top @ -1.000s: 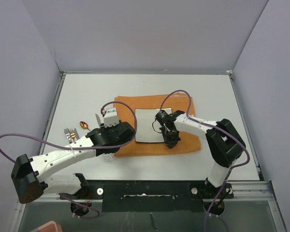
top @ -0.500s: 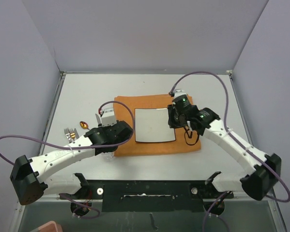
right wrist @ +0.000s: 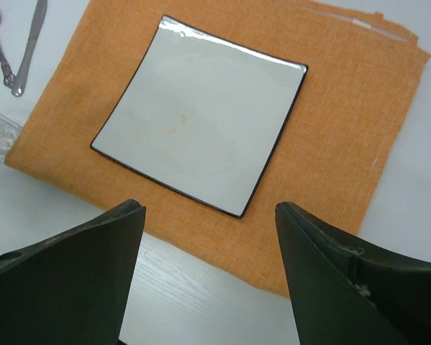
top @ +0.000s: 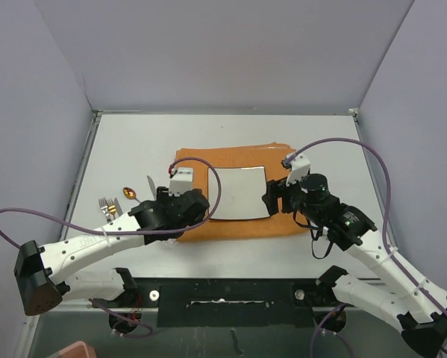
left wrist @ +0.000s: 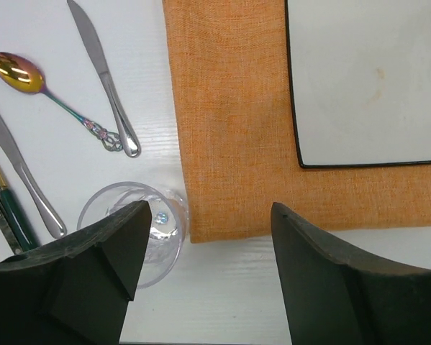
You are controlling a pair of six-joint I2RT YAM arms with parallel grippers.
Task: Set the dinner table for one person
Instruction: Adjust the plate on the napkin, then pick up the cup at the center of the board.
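The table (top: pixel 133 142) is a white rectangular top with thin metal edging. It fills the floor of the enclosure ahead of the two arm bases, and pale walls (top: pixel 208 52) stand on its left, far and right sides.

An orange woven mat (top: pixel 230 156) lies flat near the middle of the table, slightly right of centre. A square white plate (top: pixel 238 194) with a dark rim sits on the mat, and mat shows on all four sides of it.

A clear glass (left wrist: pixel 166 226) stands upright on the bare table just beside the mat's near-left corner. Whether it touches the mat cannot be told.

Further out, left of the mat and apart from it, lie a steel knife (left wrist: pixel 103 79) and a spoon (left wrist: pixel 57 100) with a gold bowl. Their handle ends lie just beside each other. More cutlery (left wrist: pixel 21 180) lies at the left edge of the left wrist view.

Left gripper (left wrist: pixel 208 215): the jaws are apart and nothing is clamped. It hangs over the mat's near-left corner. Its left finger overlaps the glass in the wrist view, and its right finger is well clear of the glass.

Right gripper (right wrist: pixel 208 208): the jaws are apart and empty. It hangs over the near edge of the mat, on the near-right side of the plate.
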